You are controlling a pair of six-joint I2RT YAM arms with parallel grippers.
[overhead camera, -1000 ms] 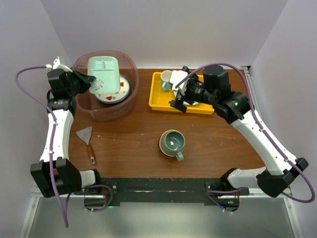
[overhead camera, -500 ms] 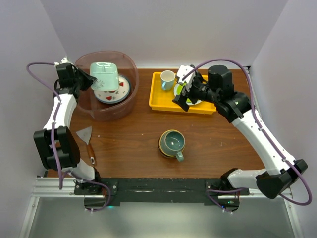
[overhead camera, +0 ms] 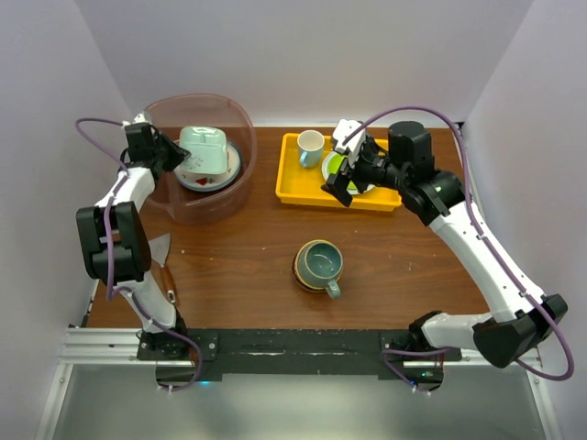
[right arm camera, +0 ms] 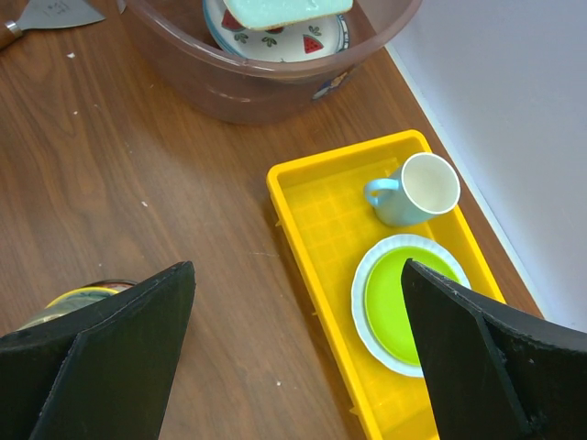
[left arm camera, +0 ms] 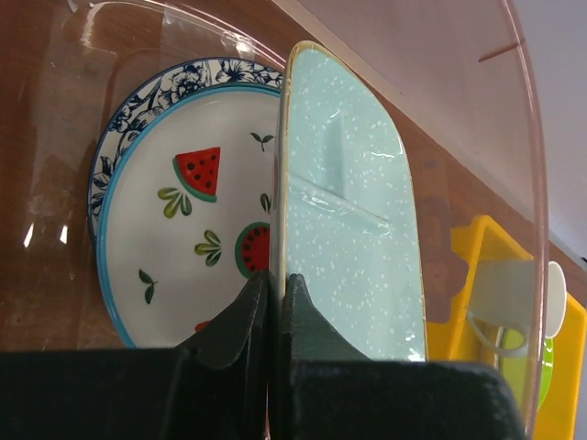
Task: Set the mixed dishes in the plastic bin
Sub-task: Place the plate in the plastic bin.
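Top external view: the left gripper (overhead camera: 168,154) reaches over the rim of the plastic bin (overhead camera: 197,209), its fingers (left arm camera: 240,316) pinched tight on the thin edge of the pale green divided tray (overhead camera: 204,150). The tray is held tilted, face up, rather than lying flat. Under it, on the bin floor, a white watermelon plate (left arm camera: 183,229) rests on the blue floral plate (left arm camera: 117,156). The left wrist view does not show whether the tray's lower edge touches them.

The right gripper (overhead camera: 345,174) hovers over the yellow tray (overhead camera: 293,191), its fingers spread wide and holding nothing. Below it sit the lime-green plate (right arm camera: 404,302) and the small white cup (right arm camera: 417,191), neither of which belongs to the job. The teal mug (overhead camera: 319,264), nested in stacked bowls (overhead camera: 304,278), waits mid-table, well apart from the bin and not yet put away. A scraper (overhead camera: 158,249) lies near the left arm.

The main hazard looks to be the release. A tray let go at a tilt would likely topple onto the plates with a knock that could chip glaze, or lean against the bin wall and block room for the bowls. The narrow pinch on a smooth rim also invites a slip. On the right, an open gripper placed above the wrong crockery could close on the cup or green plate instead of going for the mug stack.
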